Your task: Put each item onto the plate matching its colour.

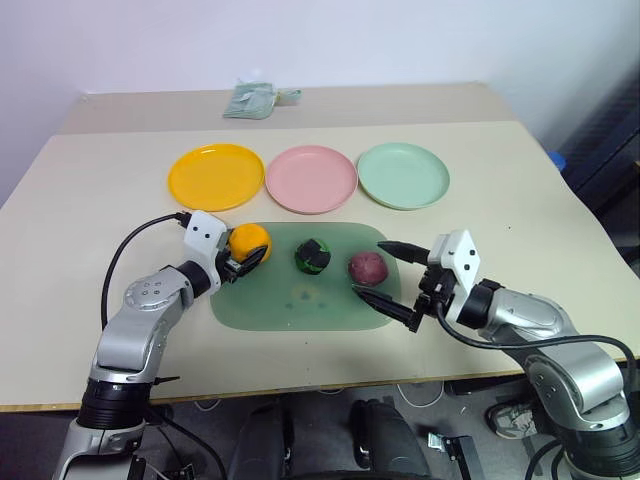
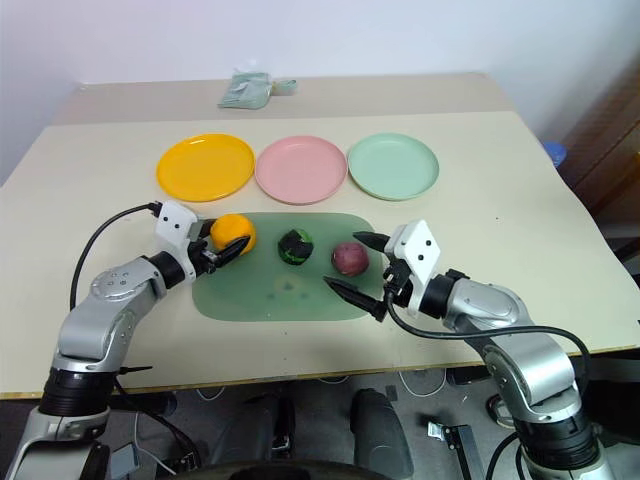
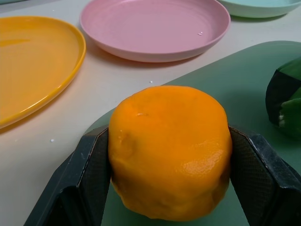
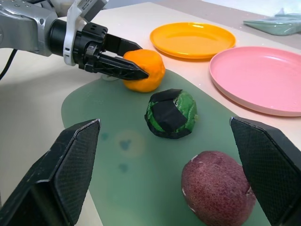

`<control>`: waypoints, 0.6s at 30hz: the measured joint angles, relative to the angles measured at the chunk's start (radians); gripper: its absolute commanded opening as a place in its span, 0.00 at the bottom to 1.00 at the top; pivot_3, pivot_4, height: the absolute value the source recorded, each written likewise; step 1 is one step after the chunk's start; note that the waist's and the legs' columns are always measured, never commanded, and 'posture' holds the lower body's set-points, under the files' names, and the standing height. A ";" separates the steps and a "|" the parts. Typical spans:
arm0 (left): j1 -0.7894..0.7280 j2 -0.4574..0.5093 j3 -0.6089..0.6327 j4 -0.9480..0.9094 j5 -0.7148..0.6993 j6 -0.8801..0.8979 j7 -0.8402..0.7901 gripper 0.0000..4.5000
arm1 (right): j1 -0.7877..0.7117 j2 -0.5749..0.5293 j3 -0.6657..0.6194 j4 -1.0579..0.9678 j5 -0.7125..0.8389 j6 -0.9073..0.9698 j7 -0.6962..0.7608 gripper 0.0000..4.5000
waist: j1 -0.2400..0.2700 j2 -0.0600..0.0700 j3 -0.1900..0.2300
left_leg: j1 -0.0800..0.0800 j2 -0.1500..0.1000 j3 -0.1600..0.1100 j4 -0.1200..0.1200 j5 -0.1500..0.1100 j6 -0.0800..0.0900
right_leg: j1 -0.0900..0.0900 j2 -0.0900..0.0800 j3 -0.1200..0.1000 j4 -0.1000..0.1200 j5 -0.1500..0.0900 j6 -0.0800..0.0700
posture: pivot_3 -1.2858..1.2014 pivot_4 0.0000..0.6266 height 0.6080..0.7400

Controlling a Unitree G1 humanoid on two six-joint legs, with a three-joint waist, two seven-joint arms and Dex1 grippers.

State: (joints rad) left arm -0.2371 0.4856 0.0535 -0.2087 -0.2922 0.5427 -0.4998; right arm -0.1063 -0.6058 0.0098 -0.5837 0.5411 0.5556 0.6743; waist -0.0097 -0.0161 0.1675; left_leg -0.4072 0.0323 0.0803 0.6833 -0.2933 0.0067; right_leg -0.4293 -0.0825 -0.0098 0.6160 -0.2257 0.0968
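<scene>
On the table [image 1: 90,250] lies a translucent green cutting mat [image 1: 300,300], and everything here is placed from that mat. Three lumps sit on it in a row running across, left to right. The orange ball [image 1: 249,241] is at the mat's left end, the green-and-black lump [image 1: 313,256] sits near its middle toward the far edge, and the purple-red lump [image 1: 367,267] rests toward its right end. The ball and the green-and-black lump are close to round, so neither shows a clear long axis. The purple-red one looks slightly longer than it is wide, though which way that length points cannot be told.

The left hand [image 1: 242,263] reaches in over the mat's left edge, pointing toward the middle, and its two black fingers [image 3: 84,179] are clamped against opposite sides of the orange ball, which rests on the mat.

The right hand [image 1: 394,281] hovers at the mat's right edge, pointing left along the row. Its fingers are spread wide and hold nothing, and the purple-red lump lies just ahead, between their tips, untouched.

Beyond the mat's far edge stand three plates in a line, each bare: the yellow-orange plate [image 1: 216,177] at the left, the pink plate [image 1: 311,178] in the middle, and the mint green plate [image 1: 403,174] at the right.
</scene>
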 measured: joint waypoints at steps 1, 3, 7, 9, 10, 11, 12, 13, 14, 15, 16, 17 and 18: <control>0.000 0.000 0.001 0.000 0.000 -0.001 0.001 0.65 | -0.001 0.000 0.003 0.000 -0.001 0.000 -0.001 1.00 | 0.000 0.000 0.000 | 0.000 0.000 0.000 0.000 0.000 0.000 | 0.000 0.000 0.000 0.000 0.000 0.000 | 0.52 0.24 1.00; 0.000 -0.010 0.010 0.005 0.000 -0.004 0.013 0.65 | -0.007 0.004 0.006 0.000 -0.003 0.000 -0.002 1.00 | 0.000 0.000 0.000 | 0.000 0.000 0.000 0.000 0.000 0.000 | 0.000 0.000 0.000 0.000 0.000 0.000 | 0.52 0.24 1.00; -0.084 -0.080 0.045 0.088 0.033 -0.027 0.134 0.65 | -0.024 0.017 0.013 0.000 -0.007 -0.001 -0.009 1.00 | 0.008 -0.001 0.000 | 0.000 0.000 -0.001 0.001 0.000 0.000 | 0.000 0.000 0.000 0.001 0.001 0.002 | 0.52 0.24 1.00; -0.176 -0.117 0.065 0.154 0.071 -0.049 0.235 0.65 | -0.027 0.023 0.019 0.002 -0.009 -0.002 -0.010 1.00 | 0.017 -0.002 0.000 | 0.000 -0.001 -0.001 0.001 0.000 0.000 | 0.000 0.000 0.000 0.000 0.002 0.003 | 0.52 0.24 1.00; -0.219 -0.130 0.080 0.179 0.089 -0.058 0.280 0.65 | -0.034 0.029 0.024 0.002 -0.010 -0.002 -0.011 1.00 | 0.020 -0.003 0.000 | 0.000 -0.001 -0.001 0.001 0.000 0.000 | 0.000 0.000 0.000 0.000 0.002 0.003 | 0.52 0.24 1.00; -0.260 -0.139 0.091 0.205 0.105 -0.070 0.324 0.65 | -0.038 0.032 0.025 0.002 -0.011 -0.002 -0.011 1.00 | 0.021 -0.003 0.000 | 0.000 -0.001 0.000 0.001 0.000 0.000 | 0.001 0.000 0.000 0.000 0.002 0.004 | 0.52 0.24 1.00; -0.293 -0.145 0.100 0.233 0.116 -0.078 0.354 0.65 | -0.041 0.033 0.025 0.002 -0.014 -0.002 -0.012 1.00 | 0.022 -0.003 0.000 | 0.000 -0.001 0.000 0.001 0.000 0.000 | 0.001 0.000 0.000 0.000 0.002 0.004 | 0.52 0.24 1.00; -0.331 -0.151 0.101 0.281 0.127 -0.080 0.380 0.65 | -0.046 0.036 0.026 0.006 -0.017 -0.002 -0.012 1.00 | 0.022 -0.003 0.000 | 0.000 -0.001 0.000 0.001 0.000 0.000 | 0.001 0.000 0.000 0.000 0.002 0.004 | 0.52 0.24 1.00; -0.386 -0.157 0.102 0.364 0.148 -0.081 0.419 0.65 | -0.064 0.044 0.034 0.015 -0.019 -0.002 -0.014 1.00 | 0.023 -0.003 0.000 | 0.000 -0.002 0.000 0.001 0.000 0.000 | 0.001 0.001 -0.001 0.000 0.002 0.004 | 0.52 0.24 1.00; -0.440 -0.159 0.100 0.450 0.170 -0.086 0.455 0.65 | -0.083 0.051 0.040 0.020 -0.023 -0.002 -0.018 1.00 | 0.023 -0.003 0.000 | 0.000 -0.002 0.000 0.001 0.000 0.000 | 0.001 0.001 -0.001 0.000 0.002 0.004 | 0.52 0.24 1.00; -0.476 -0.160 0.098 0.513 0.188 -0.092 0.477 0.65 | -0.095 0.060 0.044 0.022 -0.025 -0.003 -0.020 1.00 | 0.023 -0.003 0.000 | 0.000 -0.002 0.000 0.001 0.001 -0.001 | 0.001 0.001 -0.001 0.000 0.002 0.004 | 0.52 0.24 1.00; -0.509 -0.160 0.098 0.576 0.204 -0.100 0.497 0.65 | -0.105 0.068 0.045 0.023 -0.027 -0.004 -0.023 1.00 | 0.022 -0.003 0.000 | 0.000 -0.002 0.000 0.001 0.001 0.000 | 0.001 0.001 -0.001 0.000 0.003 0.005 | 0.52 0.24 1.00; -0.543 -0.162 0.097 0.644 0.217 -0.115 0.509 0.65 | -0.111 0.072 0.047 0.024 -0.029 -0.004 -0.030 1.00 | 0.022 -0.003 0.000 | 0.000 -0.002 0.000 0.001 0.001 0.000 | 0.001 0.001 -0.001 0.000 0.003 0.005 | 0.52 0.24 1.00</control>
State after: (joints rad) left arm -0.7798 0.3238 0.1509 0.4356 -0.0757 0.4276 0.0096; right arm -0.2177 -0.5335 0.0564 -0.5597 0.5121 0.5518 0.6448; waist 0.0124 -0.0188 0.1678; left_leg -0.4076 0.0306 0.0804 0.6843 -0.2928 0.0062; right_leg -0.4284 -0.0815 -0.0113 0.6161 -0.2231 0.1016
